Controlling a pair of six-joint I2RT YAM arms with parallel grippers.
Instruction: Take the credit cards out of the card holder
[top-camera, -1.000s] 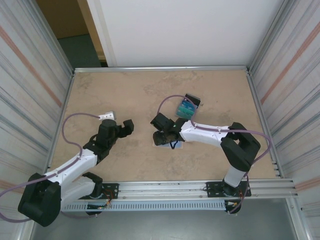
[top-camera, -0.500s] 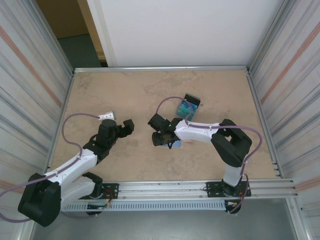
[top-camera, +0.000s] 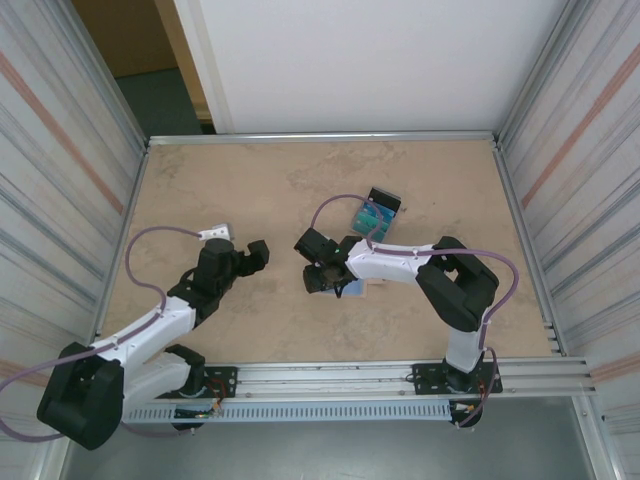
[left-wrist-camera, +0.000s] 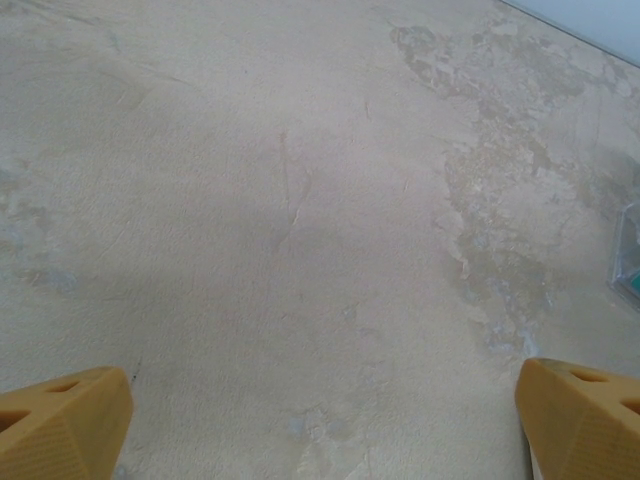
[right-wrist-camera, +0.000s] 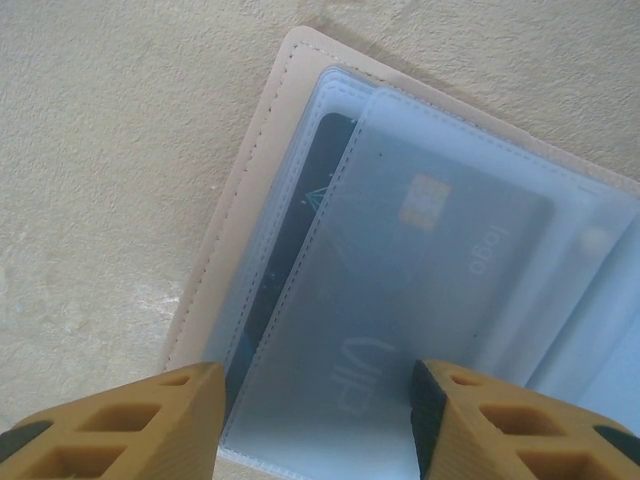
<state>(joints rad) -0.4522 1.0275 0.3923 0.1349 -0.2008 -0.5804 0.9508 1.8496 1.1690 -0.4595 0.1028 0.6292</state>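
Note:
The card holder lies open on the table, tan rim round pale blue clear sleeves. Through the top sleeve shows a grey-blue credit card with a gold chip, and a dark card sits in the sleeve beneath. My right gripper stands open low over the holder, one finger at the sleeve's left edge, the other over the card. From above, the right gripper covers most of the card holder. A clear plastic case with teal and dark contents lies further back. My left gripper is open over bare table.
Metal walls close in the table on the left and right, with a rail along the near edge. In the left wrist view a clear plastic case's edge peeks in at the right, past the left gripper.
My right gripper has slid a little to the left over the card holder and its elbow has swung inward. Its jaws have widened slightly. The left arm has stayed put.

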